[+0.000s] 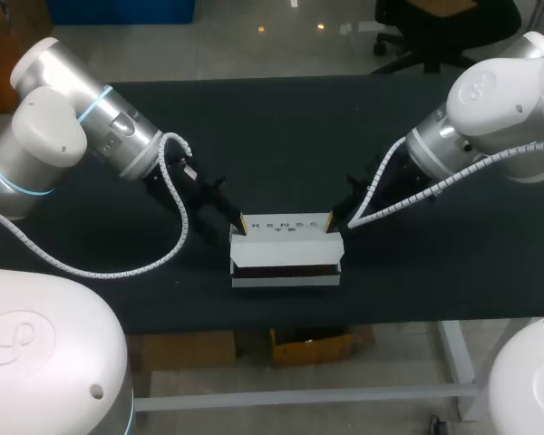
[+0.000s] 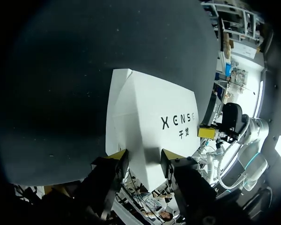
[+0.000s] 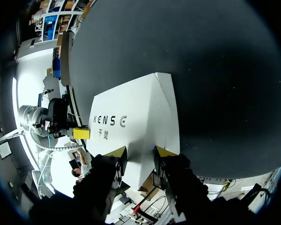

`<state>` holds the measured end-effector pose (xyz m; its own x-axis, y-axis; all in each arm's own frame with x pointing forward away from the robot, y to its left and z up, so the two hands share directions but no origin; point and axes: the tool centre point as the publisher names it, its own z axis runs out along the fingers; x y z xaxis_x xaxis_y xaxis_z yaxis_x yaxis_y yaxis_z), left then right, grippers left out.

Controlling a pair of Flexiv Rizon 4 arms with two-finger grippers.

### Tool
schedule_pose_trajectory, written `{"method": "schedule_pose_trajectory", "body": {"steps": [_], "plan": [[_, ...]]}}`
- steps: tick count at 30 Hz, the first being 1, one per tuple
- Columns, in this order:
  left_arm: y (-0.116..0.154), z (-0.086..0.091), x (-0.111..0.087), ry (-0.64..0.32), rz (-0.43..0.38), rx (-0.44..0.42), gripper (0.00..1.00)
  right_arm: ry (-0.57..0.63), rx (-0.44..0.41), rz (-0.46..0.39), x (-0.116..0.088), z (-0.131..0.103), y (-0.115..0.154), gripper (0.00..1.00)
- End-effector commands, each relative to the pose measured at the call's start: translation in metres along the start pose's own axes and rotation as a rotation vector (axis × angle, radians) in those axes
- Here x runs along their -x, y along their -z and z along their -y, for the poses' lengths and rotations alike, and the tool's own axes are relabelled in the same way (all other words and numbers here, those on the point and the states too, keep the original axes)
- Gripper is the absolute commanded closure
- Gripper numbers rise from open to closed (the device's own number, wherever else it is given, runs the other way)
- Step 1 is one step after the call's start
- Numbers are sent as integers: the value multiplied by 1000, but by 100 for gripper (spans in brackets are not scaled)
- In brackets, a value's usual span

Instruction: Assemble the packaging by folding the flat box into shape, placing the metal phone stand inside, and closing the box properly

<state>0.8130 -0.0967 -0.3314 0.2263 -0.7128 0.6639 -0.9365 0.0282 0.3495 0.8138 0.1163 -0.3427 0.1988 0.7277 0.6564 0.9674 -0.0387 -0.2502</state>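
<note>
While the folded box (image 1: 286, 265) sat mid-frame with its lid (image 1: 286, 227) upright, the left gripper (image 1: 242, 220) and right gripper (image 1: 327, 220) pinched the lid's ends; no stand showed, and closing apparently remained.

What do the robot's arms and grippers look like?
The left arm and right arm are rounded white and silver, with light blue joint rings and swirl marks on caps. White spiral-wrapped cables lead to the black left gripper and right gripper, tipped yellow.
</note>
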Motion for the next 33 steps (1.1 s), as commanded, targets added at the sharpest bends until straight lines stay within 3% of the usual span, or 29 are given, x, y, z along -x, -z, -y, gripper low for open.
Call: {"method": "schedule_pose_trajectory", "body": {"steps": [1, 33], "plan": [[0, 1, -5, 3, 7, 6, 55, 0, -10, -2, -4, -2, 1, 65], [5, -1, -13, 51, 1, 64, 55, -5, -26, -19, -17, -5, 12, 65]]}}
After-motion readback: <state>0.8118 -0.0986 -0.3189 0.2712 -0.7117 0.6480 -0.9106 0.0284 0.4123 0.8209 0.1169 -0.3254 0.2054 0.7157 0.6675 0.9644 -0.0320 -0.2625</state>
